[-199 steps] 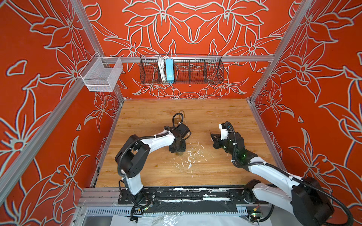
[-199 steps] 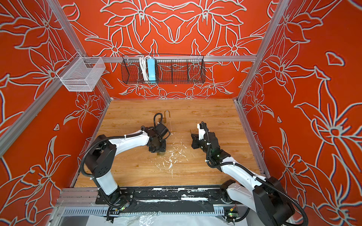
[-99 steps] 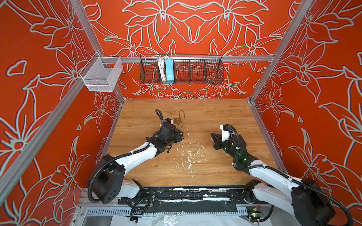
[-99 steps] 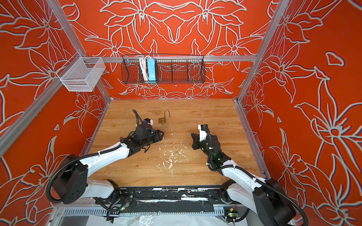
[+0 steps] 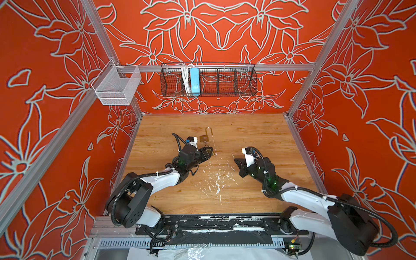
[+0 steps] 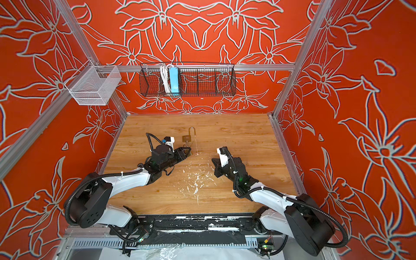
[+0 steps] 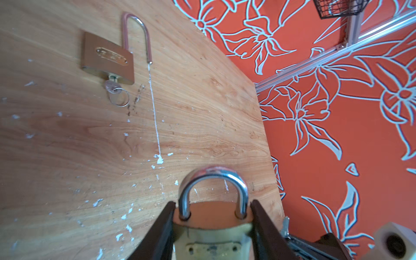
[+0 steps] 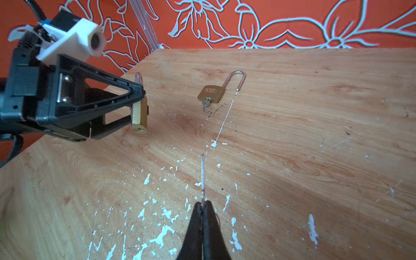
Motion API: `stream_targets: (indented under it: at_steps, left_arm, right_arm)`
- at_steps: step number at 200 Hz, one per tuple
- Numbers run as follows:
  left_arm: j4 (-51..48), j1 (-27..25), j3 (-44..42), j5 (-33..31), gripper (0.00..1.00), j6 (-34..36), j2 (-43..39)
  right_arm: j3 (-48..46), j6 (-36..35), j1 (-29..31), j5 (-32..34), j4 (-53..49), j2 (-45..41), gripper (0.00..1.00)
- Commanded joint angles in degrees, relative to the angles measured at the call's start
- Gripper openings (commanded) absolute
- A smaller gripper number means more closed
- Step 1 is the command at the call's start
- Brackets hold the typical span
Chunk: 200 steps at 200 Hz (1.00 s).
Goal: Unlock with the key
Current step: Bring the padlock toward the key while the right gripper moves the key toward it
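Note:
A small brass padlock (image 7: 212, 227) with a short, closed steel shackle sits between the fingers of my left gripper (image 7: 212, 202), which is shut on its body. In the right wrist view that padlock (image 8: 140, 114) hangs well above the wood, keyhole end down. My right gripper (image 8: 203, 203) is shut on a key (image 8: 202, 177), whose thin blade juts forward edge-on. In both top views the left gripper (image 5: 209, 151) and right gripper (image 5: 235, 160) face each other a short way apart.
A second brass padlock (image 5: 204, 138) (image 7: 108, 58) lies flat behind the left gripper, its long shackle swung open and a key with a ring in its keyhole. White flecks dot the wooden table (image 5: 247, 139). A black wire basket (image 5: 209, 81) and a white mesh basket (image 5: 117, 87) hang on the walls.
The left arm has raised and turned its gripper, with the padlock, from pointing down to pointing sideways toward the right gripper. The right gripper has shifted slightly left.

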Motion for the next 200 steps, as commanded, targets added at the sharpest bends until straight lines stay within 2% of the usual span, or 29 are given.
stream_targets:
  at_steps: [1, 15, 43, 58, 84, 108, 120, 139, 161, 181, 200]
  left_arm:
    - [5.43, -0.06, 1.84, 3.22, 0.0, 1.51, -2.54]
    - [6.77, -0.07, 0.34, 2.92, 0.0, 1.85, -3.47]
    - [11.11, -0.07, -5.68, -4.8, 0.0, 0.03, -5.83]
    - [14.2, -0.07, -7.95, -5.88, 0.0, -1.81, -5.39]
    - [12.0, -0.07, -8.32, -6.18, 0.0, -5.44, -4.21]
    - [21.25, -0.07, -12.42, -8.01, 0.0, -11.0, -1.53]
    - [22.72, -0.07, -13.85, -10.18, 0.0, -12.94, -0.98]
    - [22.77, -0.07, -13.8, -9.65, 0.0, -11.37, -0.89]
    - [24.91, -0.07, -13.76, -7.2, 0.0, -10.0, -1.37]
    - [21.29, -0.16, -13.4, -8.09, 0.0, -9.17, -3.29]
    - [22.06, -0.16, -14.12, -8.8, 0.0, -8.8, -3.81]
  right_arm:
    - [1.25, -1.14, 0.7, 0.55, 4.61, 0.55, 0.0]
    - [0.78, -0.67, 1.47, 0.03, 5.62, 0.71, 0.0]
    - [0.79, 0.08, 3.66, -0.25, 8.29, 1.86, 0.0]
    - [1.21, 1.35, 3.97, -1.82, 9.62, 3.3, 0.0]
    - [1.8, 0.92, 6.59, -3.39, 11.58, 5.67, 0.0]
    - [3.66, 1.91, 9.64, -1.51, 11.94, 9.45, 0.0]
    - [4.19, 3.01, 10.98, -0.98, 13.77, 12.0, 0.0]
    - [4.44, 2.74, 13.55, -0.04, 17.31, 15.16, 0.0]
    - [6.77, 3.35, 14.54, 0.54, 14.74, 17.62, 0.0]
    - [7.28, 4.15, 14.54, -0.07, 16.02, 19.87, 0.0]
    - [8.46, 4.57, 14.55, -1.09, 15.59, 21.28, 0.0]
